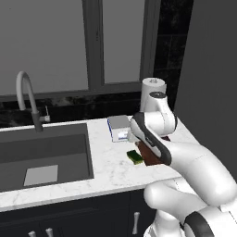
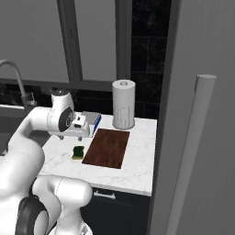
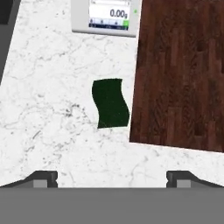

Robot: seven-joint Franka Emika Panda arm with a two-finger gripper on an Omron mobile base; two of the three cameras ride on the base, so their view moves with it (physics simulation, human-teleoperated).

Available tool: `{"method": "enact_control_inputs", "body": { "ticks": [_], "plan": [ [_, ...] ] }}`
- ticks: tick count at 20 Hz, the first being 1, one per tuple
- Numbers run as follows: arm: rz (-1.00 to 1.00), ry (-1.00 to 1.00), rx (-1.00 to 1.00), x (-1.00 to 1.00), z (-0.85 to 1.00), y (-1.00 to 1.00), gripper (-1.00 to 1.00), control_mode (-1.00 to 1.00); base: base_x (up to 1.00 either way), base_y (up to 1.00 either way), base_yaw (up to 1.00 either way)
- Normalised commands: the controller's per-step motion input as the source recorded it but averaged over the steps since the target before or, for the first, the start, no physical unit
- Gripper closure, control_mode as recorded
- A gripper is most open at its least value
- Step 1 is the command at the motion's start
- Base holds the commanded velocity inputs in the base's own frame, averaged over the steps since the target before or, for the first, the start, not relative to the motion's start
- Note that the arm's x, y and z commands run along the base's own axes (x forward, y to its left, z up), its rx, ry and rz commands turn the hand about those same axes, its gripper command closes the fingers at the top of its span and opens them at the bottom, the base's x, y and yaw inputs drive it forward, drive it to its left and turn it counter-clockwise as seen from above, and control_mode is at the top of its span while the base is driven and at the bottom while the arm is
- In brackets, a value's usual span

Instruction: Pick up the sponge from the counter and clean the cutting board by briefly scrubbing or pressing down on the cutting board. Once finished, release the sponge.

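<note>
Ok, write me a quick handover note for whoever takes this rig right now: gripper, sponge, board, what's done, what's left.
Gripper: open, empty, above the counter, looking down at the sponge.
Sponge: dark scrub side up, flat on the counter beside the cutting board, close to its edge, near the kitchen scale.
Cutting board: flat on the counter, nothing on it.
Done: arm lined up roughly over the sponge.
Left: descend, grasp sponge, scrub or press the board, release.

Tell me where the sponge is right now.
The sponge lies on the white marble counter, just left of the cutting board in the hand view and in front of the kitchen scale, with the open end effector hovering above it.
</note>
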Motion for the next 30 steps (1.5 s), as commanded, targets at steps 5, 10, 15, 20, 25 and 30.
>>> {"method": "enact_control_inputs", "body": {
  "ticks": [5,10,15,20,25,30],
  "plan": [
    [0.05,0.11,0.00,0.25,-0.38,0.11,-1.00,-1.00,0.00,0.00,0.00],
    [0.01,0.01,0.00,0.13,-0.44,0.02,-1.00,-1.00,0.00,0.00,0.00],
    [0.01,0.00,0.00,0.13,-0.45,0.00,-1.00,-1.00,0.00,0.00,0.00],
    [0.02,0.00,-0.01,0.16,-0.38,0.00,-1.00,-1.00,0.00,0.00,0.00],
    [0.02,0.00,0.00,0.16,-0.24,0.00,-1.00,-1.00,0.00,0.00,0.00],
    [0.02,0.00,0.00,0.17,-0.21,0.00,-1.00,-1.00,0.00,0.00,0.00]
  ]
}}
